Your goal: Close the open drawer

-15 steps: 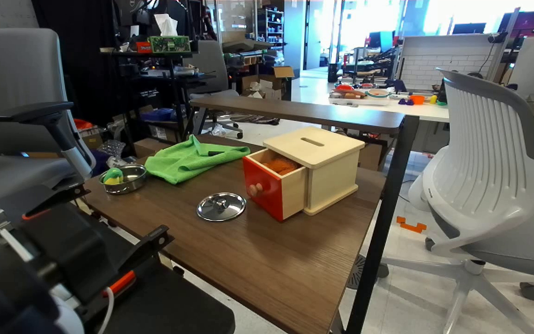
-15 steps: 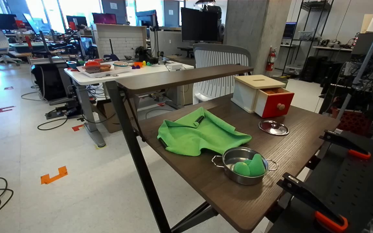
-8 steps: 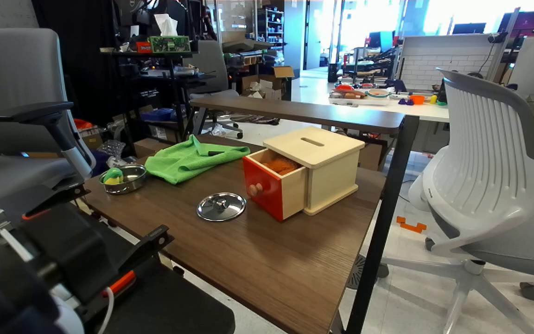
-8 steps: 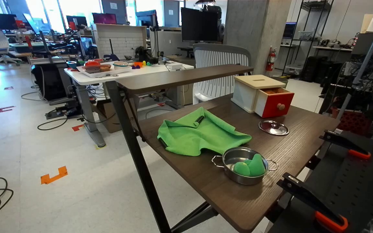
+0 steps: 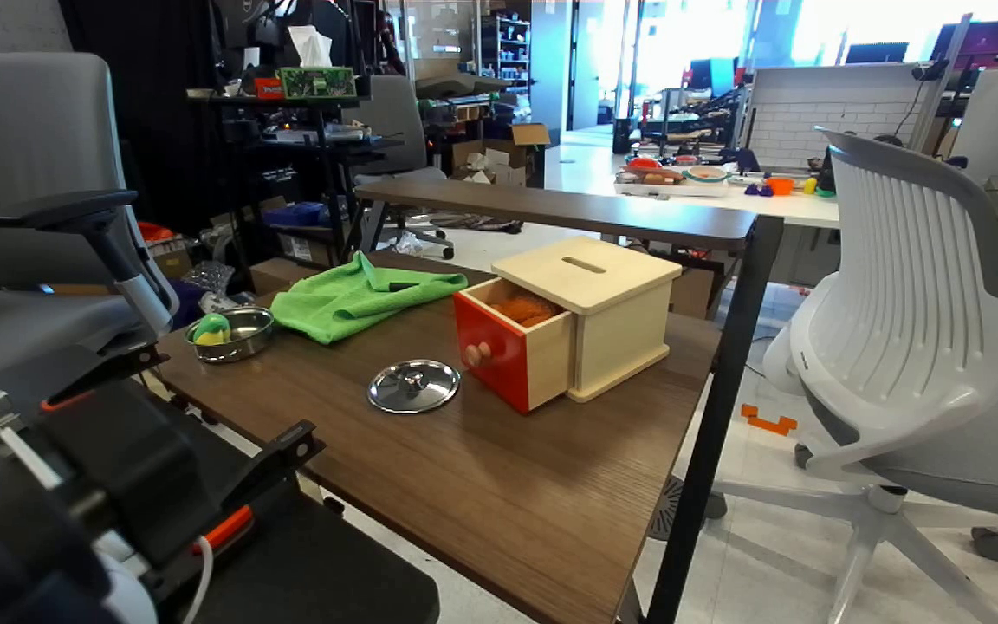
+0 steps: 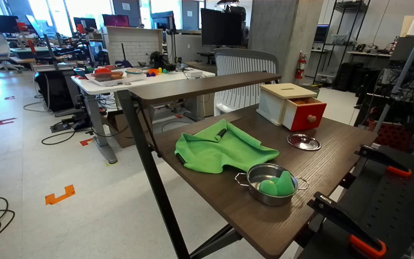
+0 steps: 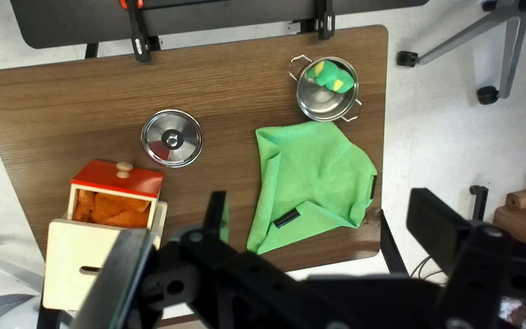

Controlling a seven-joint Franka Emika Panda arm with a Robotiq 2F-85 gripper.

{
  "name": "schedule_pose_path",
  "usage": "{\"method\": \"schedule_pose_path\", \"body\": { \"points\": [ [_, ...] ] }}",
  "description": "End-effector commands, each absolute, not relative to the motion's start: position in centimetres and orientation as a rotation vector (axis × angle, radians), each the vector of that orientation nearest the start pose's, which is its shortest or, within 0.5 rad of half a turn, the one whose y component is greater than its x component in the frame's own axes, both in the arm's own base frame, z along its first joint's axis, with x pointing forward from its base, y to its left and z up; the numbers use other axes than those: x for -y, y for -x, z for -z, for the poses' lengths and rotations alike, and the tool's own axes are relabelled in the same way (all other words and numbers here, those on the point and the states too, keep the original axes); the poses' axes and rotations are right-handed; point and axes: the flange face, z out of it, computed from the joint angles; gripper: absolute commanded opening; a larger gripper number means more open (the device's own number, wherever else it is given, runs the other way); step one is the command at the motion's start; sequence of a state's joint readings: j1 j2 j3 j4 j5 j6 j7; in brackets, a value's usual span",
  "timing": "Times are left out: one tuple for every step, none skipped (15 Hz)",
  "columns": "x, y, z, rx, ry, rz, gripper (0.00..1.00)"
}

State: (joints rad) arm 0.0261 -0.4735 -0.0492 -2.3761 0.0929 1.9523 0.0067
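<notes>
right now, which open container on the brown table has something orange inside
The red-fronted drawer, sticking out of the wooden box; the metal pot holds green-and-yellow pieces instead.

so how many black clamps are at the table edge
2: one clamp nearer the drawer, another clamp nearer the pot, both on one long side. No others show, but the box hides some edge.

- In an exterior view: camera by the end of the brown table (image 5: 499, 494) where the wooden drawer box (image 5: 590, 329) sits, slanting down, mid-range.
- In an exterior view: slanting down from the opposite end, two-handled metal pot (image 6: 273, 200) close, box far.
- Wrist view: overhead, nearly straight down, gripper (image 7: 286, 217) close up along the bottom.
- Both exterior views share box, pot, metal lid (image 6: 303, 141), green cloth (image 6: 225, 147), plus white workbench (image 6: 174, 76) behind.
- Wrist view shares the table too.
</notes>
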Motion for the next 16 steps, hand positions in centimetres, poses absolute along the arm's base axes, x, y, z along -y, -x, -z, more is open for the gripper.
{"method": "schedule_pose_path", "body": {
  "points": [
    [1.8,-43.7,-48.6,-0.162,3.010,0.067,1.00],
    [2.4,-44.1,-47.6,-0.179,3.013,0.037,1.00],
    [3.0,-44.4,-46.6,-0.200,3.016,-0.002,1.00],
    [4.0,-44.7,-45.1,-0.235,3.018,-0.042,1.00],
    [4.9,-45.0,-43.8,-0.275,3.021,-0.073,1.00],
    [5.9,-45.2,-42.5,-0.317,3.018,-0.111,1.00],
    [6.8,-45.5,-41.3,-0.359,3.012,-0.142,1.00],
    [7.8,-45.7,-39.8,-0.399,3.001,-0.190,1.00],
    [8.5,-45.8,-38.7,-0.436,2.992,-0.218,1.00],
    [9.2,-45.8,-37.3,-0.460,2.988,-0.261,1.00],
    [9.7,-45.7,-36.3,-0.485,2.991,-0.291,1.00],
    [10.2,-45.6,-35.7,-0.494,3.005,-0.312,1.00],
    [9.4,-45.0,-36.3,-0.451,2.989,-0.301,1.00],
    [9.7,-45.0,-35.5,-0.466,2.988,-0.324,1.00],
    [9.9,-45.1,-35.1,-0.473,2.986,-0.335,1.00],
    [9.9,-45.2,-35.0,-0.476,2.986,-0.338,1.00]
  ]
}}
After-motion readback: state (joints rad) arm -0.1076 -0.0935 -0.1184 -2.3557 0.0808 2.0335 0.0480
